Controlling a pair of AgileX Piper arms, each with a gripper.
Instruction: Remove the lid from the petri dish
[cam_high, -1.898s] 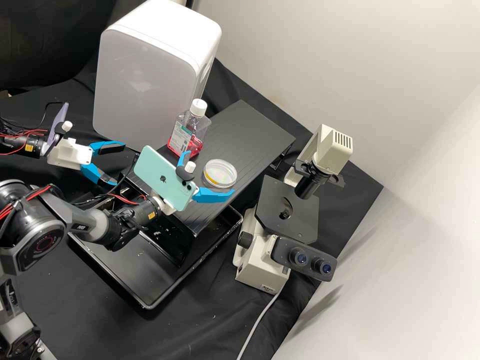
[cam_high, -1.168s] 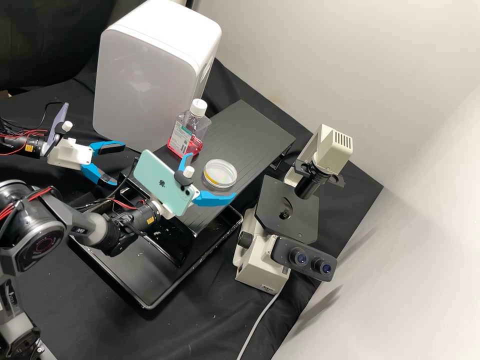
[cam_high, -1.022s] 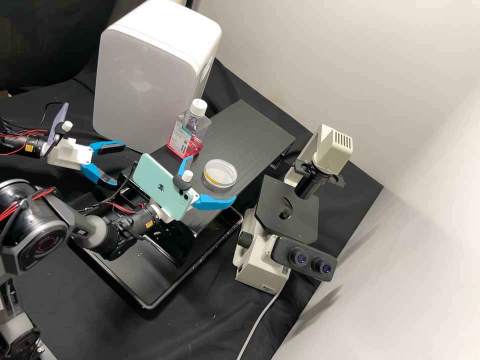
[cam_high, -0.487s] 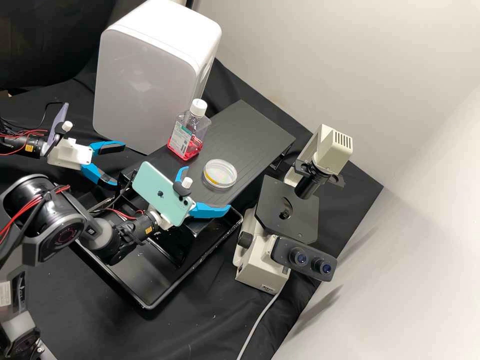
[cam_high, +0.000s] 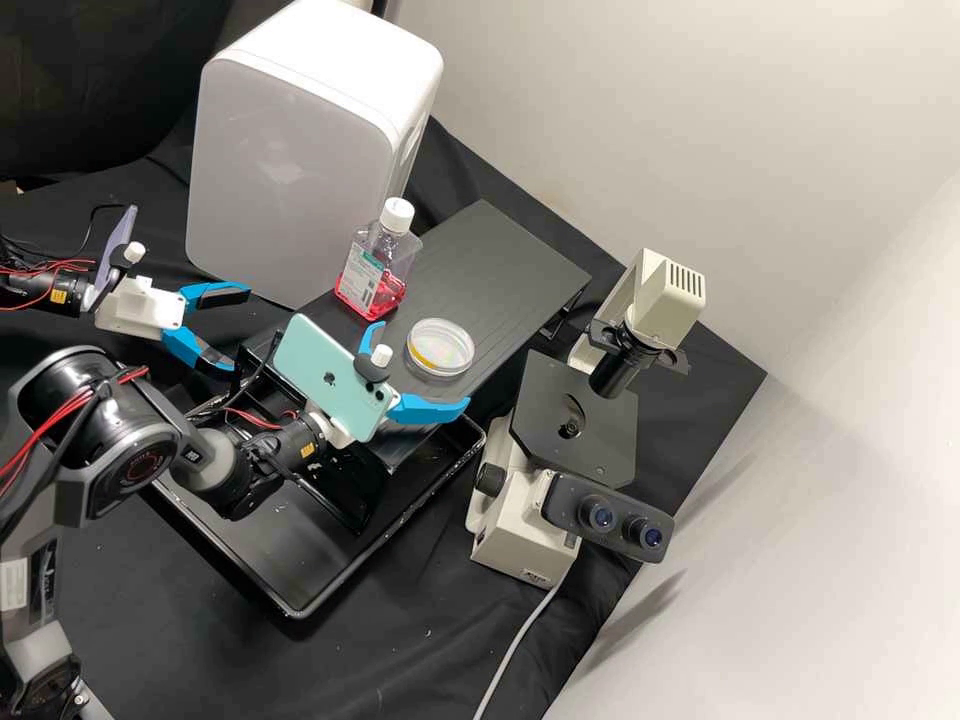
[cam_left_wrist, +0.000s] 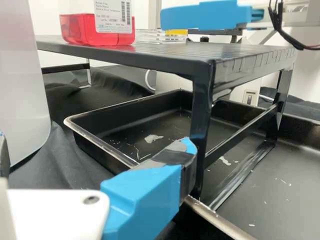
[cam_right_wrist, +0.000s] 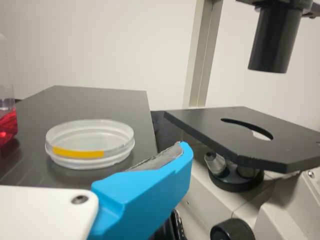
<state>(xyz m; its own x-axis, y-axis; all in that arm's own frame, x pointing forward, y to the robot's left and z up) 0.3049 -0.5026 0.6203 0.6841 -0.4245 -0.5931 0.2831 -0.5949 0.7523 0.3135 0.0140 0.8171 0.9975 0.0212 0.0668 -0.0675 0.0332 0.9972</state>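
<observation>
A clear petri dish (cam_high: 440, 345) with its lid on and a yellow strip on its side (cam_right_wrist: 90, 142) rests near the front edge of the raised black shelf (cam_high: 490, 265). My right gripper (cam_high: 422, 366) is open at that edge, just short of the dish. One blue finger (cam_right_wrist: 145, 185) points past the dish's right side. My left gripper (cam_high: 238, 328) hangs open and holds nothing, to the left of the shelf. Its finger (cam_left_wrist: 150, 190) faces the shelf's leg, and the dish (cam_left_wrist: 161, 35) lies far off on top.
A flask of red liquid (cam_high: 375, 265) stands on the shelf behind the dish. Under the shelf lies a black tray (cam_high: 300, 560). A big white box (cam_high: 310, 140) stands at the back left, and a microscope (cam_high: 590, 430) close on the right.
My right gripper sank a little and drew back from the dish, then edged forward and up again, still open. The dish, its lid and the left arm have not moved.
</observation>
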